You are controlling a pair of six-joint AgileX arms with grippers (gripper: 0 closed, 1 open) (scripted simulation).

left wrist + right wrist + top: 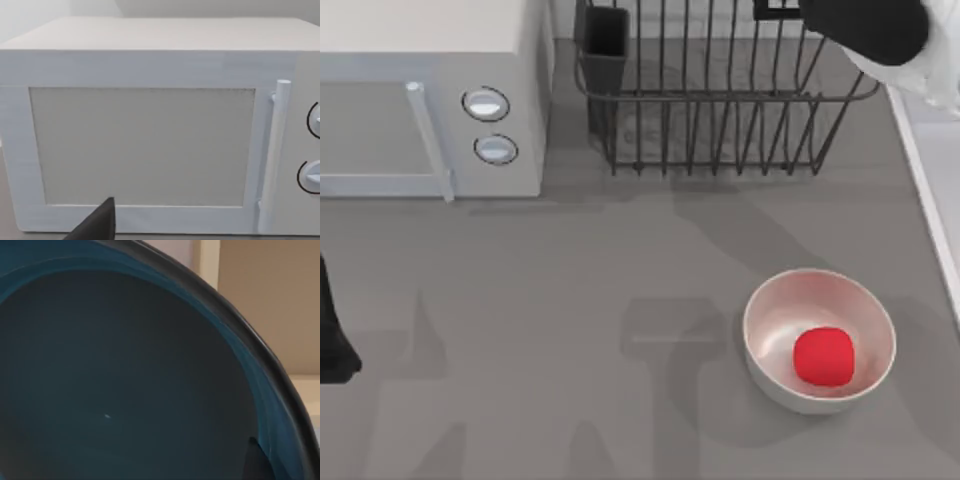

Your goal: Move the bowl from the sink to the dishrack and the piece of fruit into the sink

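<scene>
My right arm (pixel 880 35) reaches in over the desk's far right corner, above the right end of the dishrack (pixel 720 110). Its wrist camera looks straight into the bowl (pixel 110 390), teal-blue, dark inside and empty, so close that I judge the arm is carrying it toward the rack; I cannot tell how the right tool is set. The rack's wire bars hold nothing, and its dark cutlery cup (pixel 604 45) stands at its left corner. The sink (pixel 935 170) lies along the desk's right edge. The piece of fruit (pixel 823 356), bright red, sits inside the white bowl (pixel 772 320) near the front right. My left arm (pixel 332 340) is parked at the left edge, facing the microwave (pixel 150 125); its tool's state I cannot tell.
</scene>
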